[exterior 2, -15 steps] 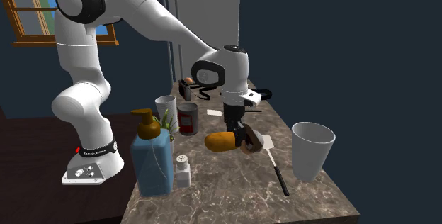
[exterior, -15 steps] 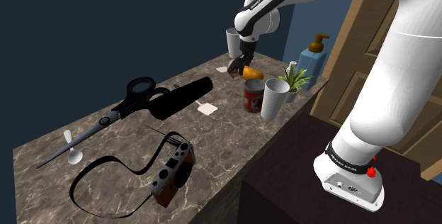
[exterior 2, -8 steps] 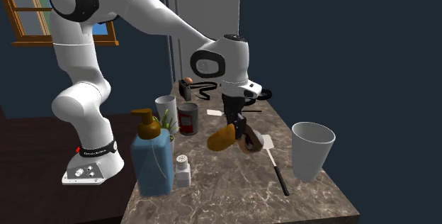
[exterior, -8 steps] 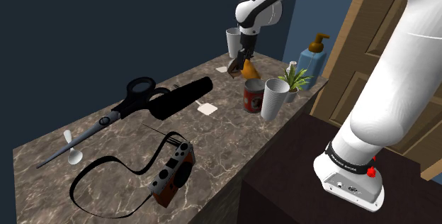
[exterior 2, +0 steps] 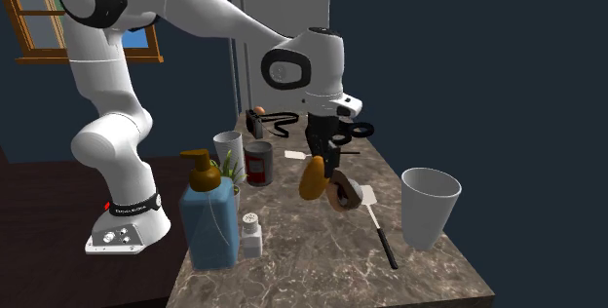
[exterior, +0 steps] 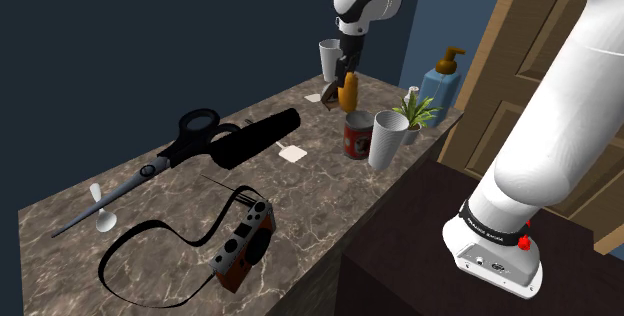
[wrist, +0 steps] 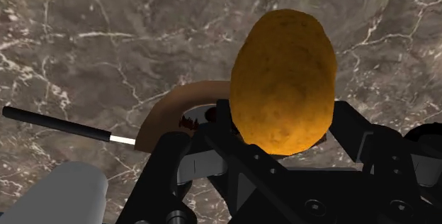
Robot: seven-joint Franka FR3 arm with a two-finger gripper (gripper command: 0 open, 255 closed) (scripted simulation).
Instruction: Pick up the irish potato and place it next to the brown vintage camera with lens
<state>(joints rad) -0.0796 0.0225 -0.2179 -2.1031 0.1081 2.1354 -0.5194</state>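
End effector clamped on potato, which hangs end-down above the table's far end, too low to clear can and cup. Brown camera lies at the near end, well apart.

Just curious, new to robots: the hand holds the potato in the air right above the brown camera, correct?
No: the hand holds the potato in the air near the red can; the shoulder view shows the brown camera far from there.
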